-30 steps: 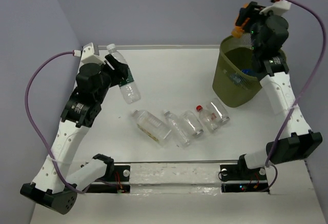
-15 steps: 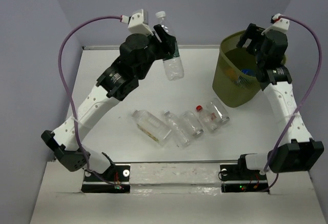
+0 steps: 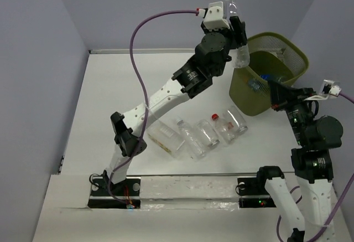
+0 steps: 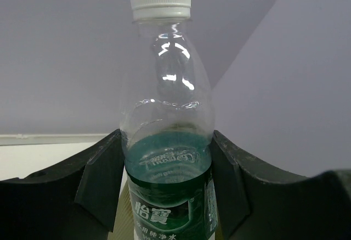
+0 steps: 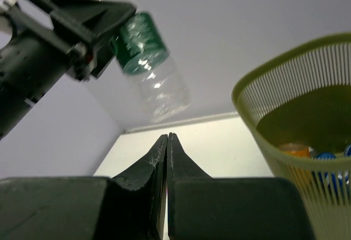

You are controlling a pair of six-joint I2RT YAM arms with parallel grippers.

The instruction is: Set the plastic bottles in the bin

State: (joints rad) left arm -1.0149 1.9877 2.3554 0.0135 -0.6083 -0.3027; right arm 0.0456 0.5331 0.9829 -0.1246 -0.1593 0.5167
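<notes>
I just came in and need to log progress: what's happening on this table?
The left hand holds a white-capped clear bottle with a green label high in the air, close to the rim of the olive-green bin, not yet released. The right hand is shut and empty, raised beside the bin. Several more bottles lie in a row on the table.

Clear glossy plastic bottle (image 4: 167, 113) — olive mesh bin (image 3: 250, 99) — matt white table (image 3: 127, 87).
</notes>
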